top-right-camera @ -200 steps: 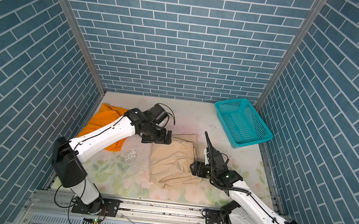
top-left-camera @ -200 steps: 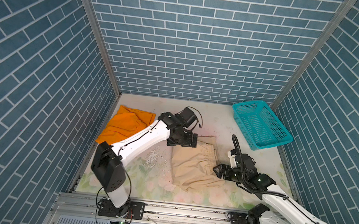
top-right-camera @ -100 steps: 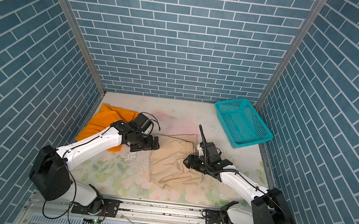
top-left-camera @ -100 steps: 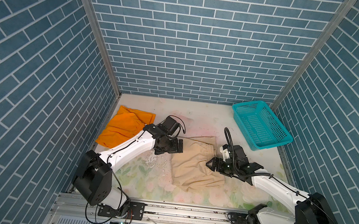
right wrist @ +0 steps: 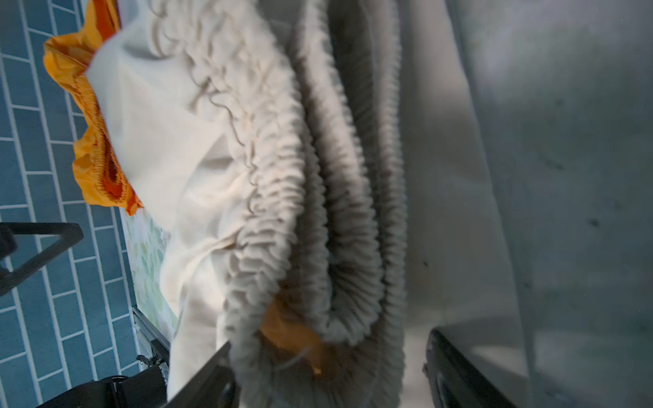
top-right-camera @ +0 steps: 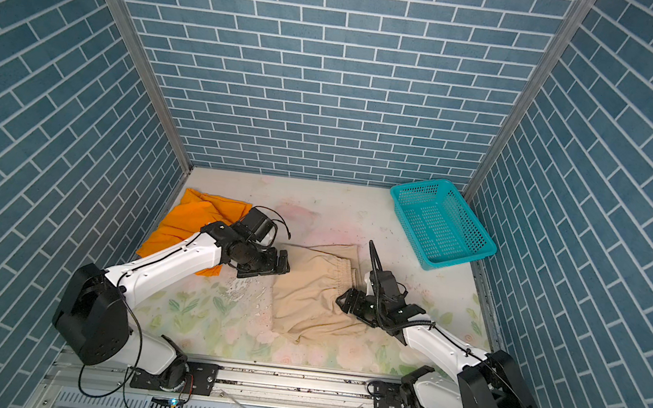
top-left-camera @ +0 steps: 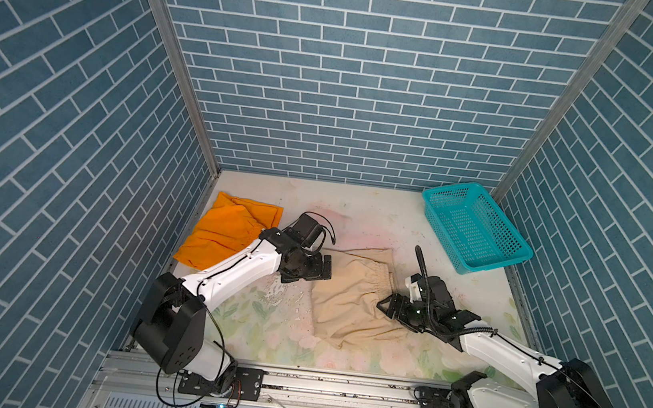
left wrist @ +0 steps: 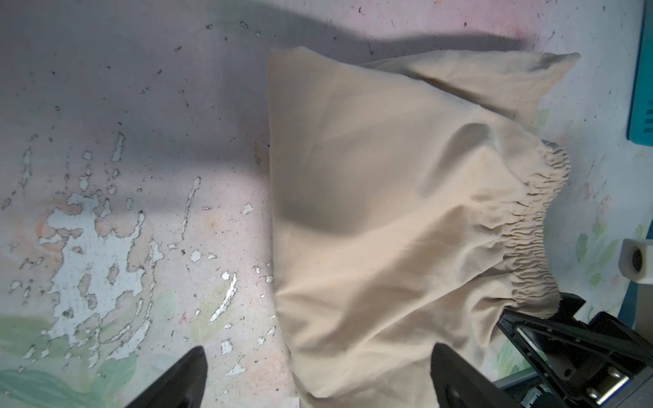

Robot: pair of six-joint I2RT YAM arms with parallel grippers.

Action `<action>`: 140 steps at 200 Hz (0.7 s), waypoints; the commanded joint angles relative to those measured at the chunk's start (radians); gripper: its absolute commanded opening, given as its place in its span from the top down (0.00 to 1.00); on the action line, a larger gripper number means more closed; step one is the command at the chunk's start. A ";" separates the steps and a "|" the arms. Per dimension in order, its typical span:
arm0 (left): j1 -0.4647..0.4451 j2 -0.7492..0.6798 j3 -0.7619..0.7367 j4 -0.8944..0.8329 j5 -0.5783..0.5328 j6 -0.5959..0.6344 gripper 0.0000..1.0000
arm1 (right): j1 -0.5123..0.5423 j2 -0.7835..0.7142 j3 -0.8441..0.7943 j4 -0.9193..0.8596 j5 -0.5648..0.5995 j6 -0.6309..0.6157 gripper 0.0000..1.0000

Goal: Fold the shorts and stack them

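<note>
Straddling ruched waistband [right wrist: 318, 212] of beige shorts [top-left-camera: 347, 303], right gripper [right wrist: 328, 344] spread wide, unclamped, left gripper [left wrist: 318, 353] splayed, empty.

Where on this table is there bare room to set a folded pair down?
Widest bare patch: the back of the table, between the orange shorts, the teal basket and the back wall. A narrower strip lies between the beige shorts and the front rail. Crowded: the middle, where left gripper and right gripper flank the beige shorts.

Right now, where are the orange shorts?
In both top views the orange shorts lie far left beside the wall, partly hidden by the left arm.
</note>
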 commanded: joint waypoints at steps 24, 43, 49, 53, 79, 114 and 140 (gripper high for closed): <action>0.007 -0.018 -0.015 -0.004 0.014 0.020 0.00 | -0.004 0.023 0.038 0.093 0.051 0.013 0.21; 0.007 -0.007 -0.020 0.000 0.017 0.022 0.00 | -0.005 0.032 0.049 0.078 0.065 0.000 0.21; 0.007 -0.004 -0.021 0.002 0.020 0.022 0.00 | -0.007 0.041 0.050 0.078 0.064 -0.004 0.21; 0.008 -0.001 -0.021 0.002 0.020 0.022 0.00 | -0.009 0.048 0.051 0.079 0.061 -0.005 0.21; 0.007 0.001 -0.027 0.025 0.033 0.019 0.00 | -0.014 0.096 0.070 0.068 0.056 -0.033 0.33; 0.007 -0.005 -0.047 0.088 0.046 0.032 0.00 | -0.014 0.076 0.150 -0.036 0.039 -0.083 0.80; 0.006 0.009 -0.056 0.151 0.061 0.061 0.00 | -0.016 -0.024 0.199 -0.179 0.080 -0.099 1.00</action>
